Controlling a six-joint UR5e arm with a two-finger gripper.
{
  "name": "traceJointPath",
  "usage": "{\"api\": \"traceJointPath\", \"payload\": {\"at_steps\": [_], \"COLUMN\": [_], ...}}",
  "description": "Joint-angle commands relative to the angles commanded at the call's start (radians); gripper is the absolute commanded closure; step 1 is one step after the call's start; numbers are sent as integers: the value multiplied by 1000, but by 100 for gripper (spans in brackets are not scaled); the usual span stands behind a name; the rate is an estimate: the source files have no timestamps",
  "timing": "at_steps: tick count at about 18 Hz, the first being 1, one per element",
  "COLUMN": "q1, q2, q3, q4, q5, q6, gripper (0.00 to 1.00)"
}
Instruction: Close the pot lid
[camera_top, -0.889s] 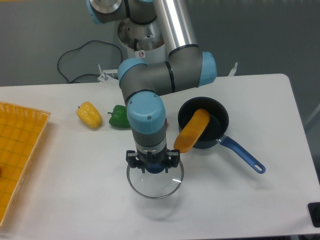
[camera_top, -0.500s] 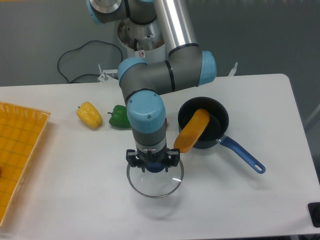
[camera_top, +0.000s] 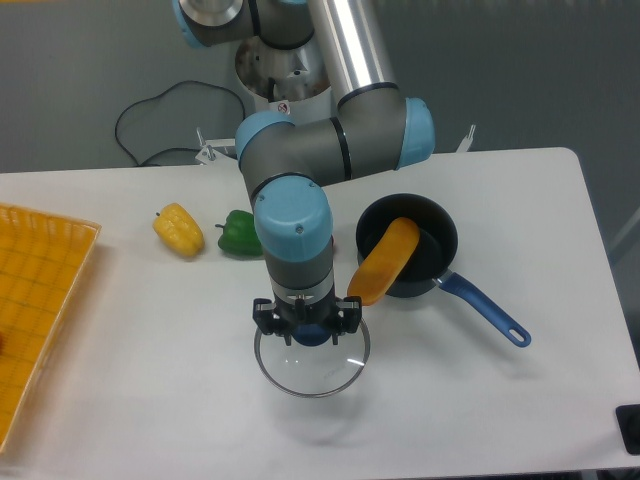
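With fingers (camera_top: 305, 332) seemingly clamped on the lid (camera_top: 310, 360) knob near the front edge, not yet over the pot (camera_top: 425, 240).

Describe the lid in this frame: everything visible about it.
The lid is a round disc of clear glass with a thin metal rim; the white table shows through it. A blue knob at its centre is mostly hidden by the gripper, which sits directly over it. The fingers grip the knob. The lid hangs level from the gripper, well above the table, left of and in front of the pot, apart from it.
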Motion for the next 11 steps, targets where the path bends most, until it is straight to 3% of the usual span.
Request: {"api": "traceJointPath", "payload": {"at_steps": [11], "q1": [18], "q2": [18], "q3": [18], "q4": [-2], "q5": [-57], "q6": [-9], "gripper": [49]}}
